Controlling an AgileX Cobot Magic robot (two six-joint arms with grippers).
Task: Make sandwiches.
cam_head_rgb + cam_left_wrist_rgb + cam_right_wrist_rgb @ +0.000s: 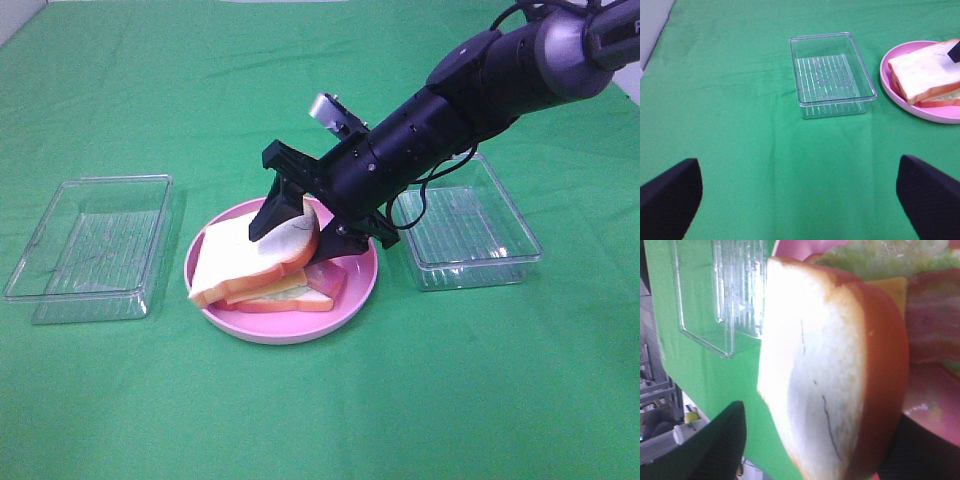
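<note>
Right gripper (293, 222) straddling the top bread slice (255, 255) of the sandwich (270, 272) on the pink plate (352, 296).

Nearest the camera lies bare green cloth (320, 410); beyond it the plate sits mid-table with the stacked sandwich, cheese and pink bacon showing at its edge. The top slice leans, its far end raised between the right gripper's two black fingers, which stand on either side of it; they are opening to let it go. A clear tray (92, 245) lies left of the plate, another (465, 225) right, under the arm. The left gripper (800, 200) hangs spread wide and empty above the cloth.
</note>
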